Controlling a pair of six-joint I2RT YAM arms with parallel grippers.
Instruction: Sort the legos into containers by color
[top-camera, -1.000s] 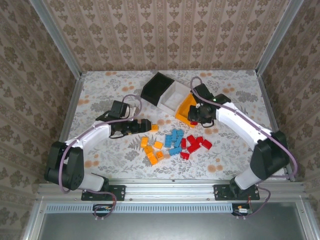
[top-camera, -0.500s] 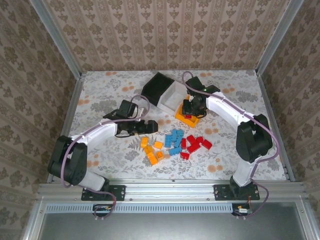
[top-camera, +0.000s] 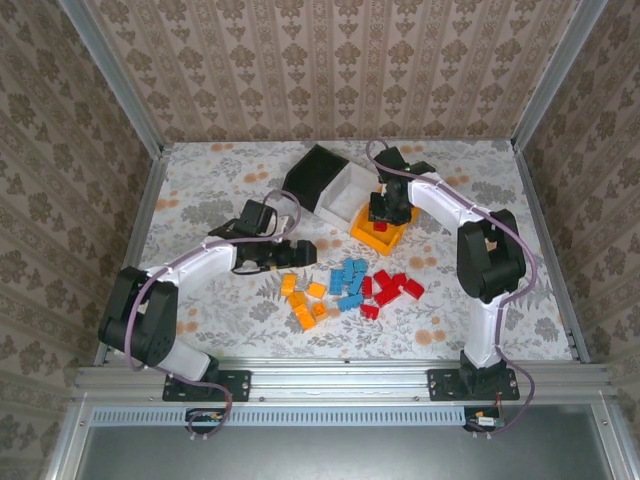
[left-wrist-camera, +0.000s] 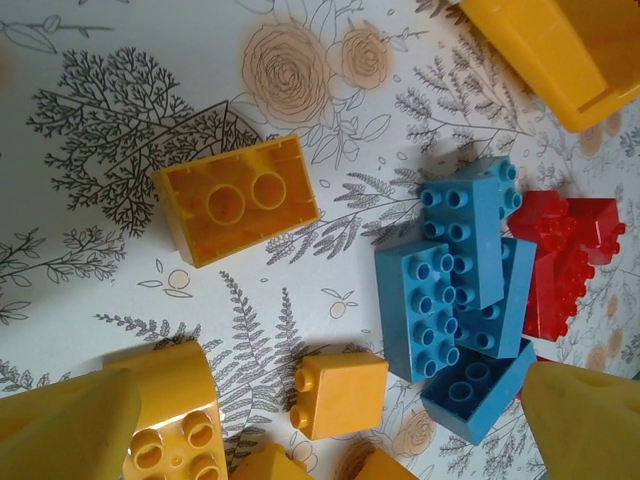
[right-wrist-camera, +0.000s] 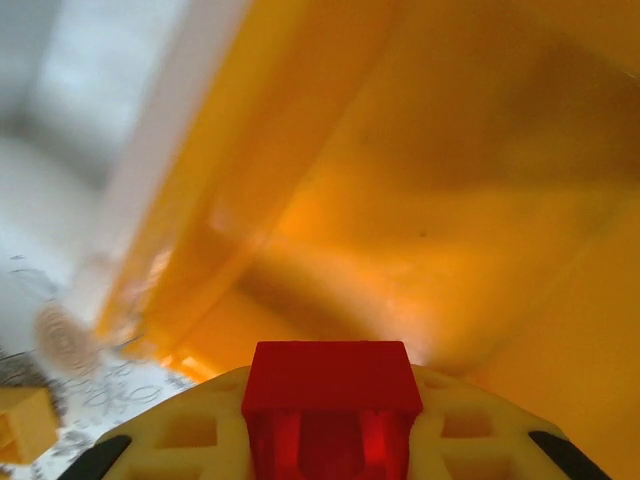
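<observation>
The legos lie in three loose heaps in mid-table: orange (top-camera: 305, 300), blue (top-camera: 348, 280) and red (top-camera: 392, 288). The containers stand in a slanted row behind them: black (top-camera: 312, 172), white (top-camera: 348, 190), orange-yellow (top-camera: 400, 238). My right gripper (top-camera: 385, 212) hangs over the orange-yellow bin, shut on a red brick (right-wrist-camera: 332, 405) with the bin's inside (right-wrist-camera: 420, 200) below. My left gripper (top-camera: 292, 255) is open just behind the orange heap. A small orange brick (left-wrist-camera: 340, 393) lies between its fingertips (left-wrist-camera: 70, 430), apart from both.
An upturned orange brick (left-wrist-camera: 236, 198) and blue bricks (left-wrist-camera: 450, 290) lie ahead of the left gripper, with red ones (left-wrist-camera: 565, 265) beyond. Metal rails edge the flowered table (top-camera: 200, 180), and patterned walls close it in on three sides.
My right gripper has carried the red brick from the bin's front edge back over the orange-yellow bin. The left gripper edged right toward the orange bricks, still open.
</observation>
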